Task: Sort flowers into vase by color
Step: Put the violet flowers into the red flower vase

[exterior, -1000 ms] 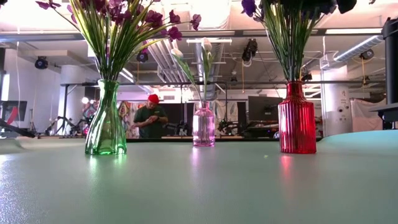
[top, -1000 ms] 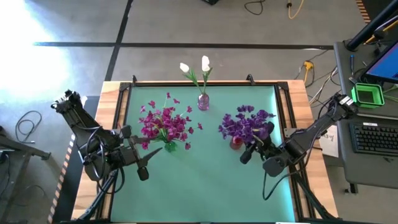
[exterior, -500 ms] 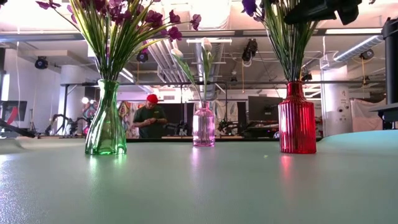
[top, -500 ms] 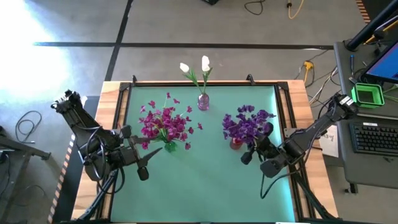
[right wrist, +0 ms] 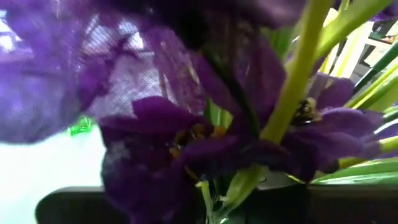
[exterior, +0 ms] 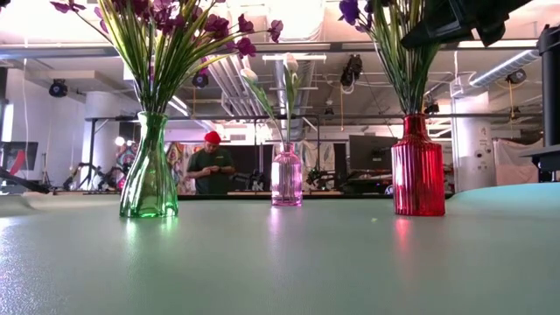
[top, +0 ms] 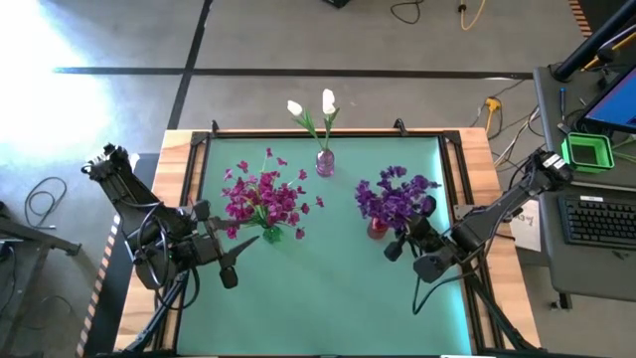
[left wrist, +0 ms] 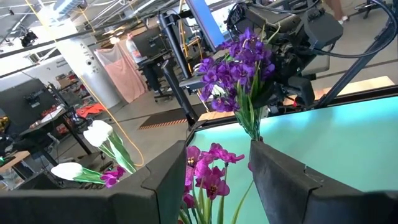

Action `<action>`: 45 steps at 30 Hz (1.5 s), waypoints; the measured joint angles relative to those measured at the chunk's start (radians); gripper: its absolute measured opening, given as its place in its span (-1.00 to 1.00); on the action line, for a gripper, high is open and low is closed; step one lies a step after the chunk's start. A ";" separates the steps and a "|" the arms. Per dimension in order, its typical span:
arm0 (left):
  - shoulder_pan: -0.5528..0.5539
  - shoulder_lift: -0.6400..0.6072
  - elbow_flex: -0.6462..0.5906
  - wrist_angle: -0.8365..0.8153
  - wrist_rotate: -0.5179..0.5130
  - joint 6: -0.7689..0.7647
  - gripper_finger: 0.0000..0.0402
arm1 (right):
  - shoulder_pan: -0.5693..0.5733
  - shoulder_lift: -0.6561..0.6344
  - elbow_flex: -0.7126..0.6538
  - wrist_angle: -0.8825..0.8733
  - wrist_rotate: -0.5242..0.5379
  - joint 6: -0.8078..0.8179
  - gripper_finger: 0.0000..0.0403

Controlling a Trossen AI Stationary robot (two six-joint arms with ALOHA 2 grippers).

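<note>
Seen from above, a green table (top: pixel 328 288) holds three small vases of artificial flowers. A green vase (exterior: pixel 149 179) on the left side holds the magenta-pink flowers (top: pixel 263 196). A pink vase (exterior: pixel 286 178) at the far middle edge holds two white buds (top: pixel 310 107) on long green stems. A red ribbed vase (exterior: pixel 417 171) on the right side holds the purple flowers (top: pixel 395 196). The three vases stand upright and well apart from one another. The left gripper (top: pixel 231 267) hovers near the front of the magenta-pink bunch, just beside the green vase; its wrist camera shows its two dark fingers (left wrist: pixel 165 180) spread apart with nothing between them. The right gripper (top: pixel 395 249) sits just beside the red vase, at the front edge of the purple bunch; its wrist camera is filled with purple petals and green stems, and its fingers are pressed nearly together. In the room beyond the table, a person (exterior: pixel 210 164) in a red cap stands.
</note>
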 joint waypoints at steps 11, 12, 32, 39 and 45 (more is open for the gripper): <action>0.000 0.000 0.000 -0.006 -0.001 0.000 -0.18 | 0.003 -0.001 0.031 -0.005 -0.037 -0.007 -0.43; 0.000 0.000 0.000 -0.006 -0.001 0.000 -0.18 | 0.003 -0.001 0.040 -0.011 -0.050 -0.016 -0.38; 0.000 0.000 0.000 -0.007 -0.001 0.000 -0.18 | 0.003 -0.009 0.187 -0.201 -0.154 0.002 -0.42; 0.000 0.000 0.000 -0.007 -0.001 0.000 -0.18 | -0.005 0.007 0.150 -0.217 -0.153 0.045 -0.71; 0.000 0.000 0.000 -0.007 -0.001 0.000 -0.18 | -0.021 0.032 0.139 -0.210 -0.139 0.057 -0.80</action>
